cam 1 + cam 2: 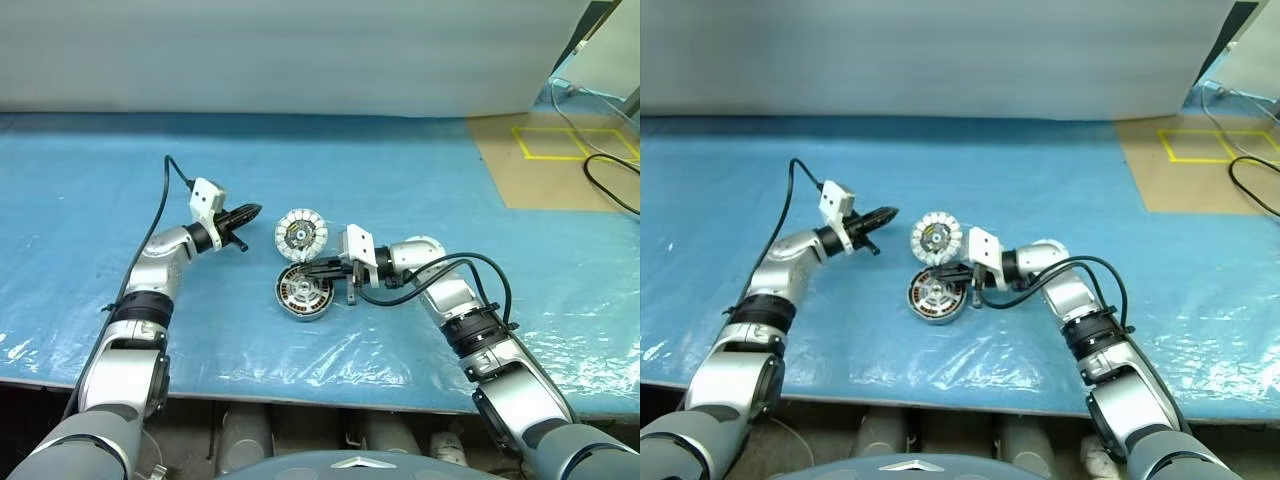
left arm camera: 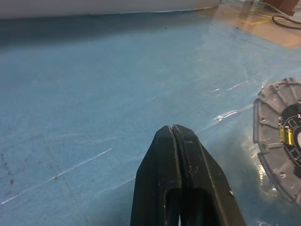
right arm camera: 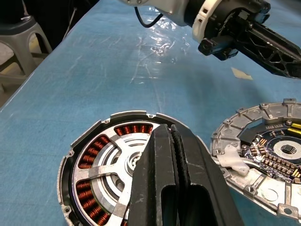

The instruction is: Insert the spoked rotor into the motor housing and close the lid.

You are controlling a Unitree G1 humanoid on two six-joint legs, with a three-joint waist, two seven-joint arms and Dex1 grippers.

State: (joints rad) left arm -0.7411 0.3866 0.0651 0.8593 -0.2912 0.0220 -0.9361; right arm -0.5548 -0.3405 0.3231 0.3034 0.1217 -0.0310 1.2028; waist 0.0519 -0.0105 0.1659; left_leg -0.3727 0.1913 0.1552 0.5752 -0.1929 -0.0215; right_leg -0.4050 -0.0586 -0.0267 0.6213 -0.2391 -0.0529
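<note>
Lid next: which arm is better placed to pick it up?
Probably left. The left claw, shut and empty, points past the lid from close beside it. The right claw is shut over the motor housing, where the spoked rotor already sits.

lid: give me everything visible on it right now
The lid lies tilted on the blue table cover, inner face up: a grey metal disc with white radial segments around a dark centre holding a circuit board with copper-coloured contacts. It sits just beyond the motor housing, close beside it; contact between them can't be judged. The left gripper, jaws shut, hovers beside it without touching.
</note>
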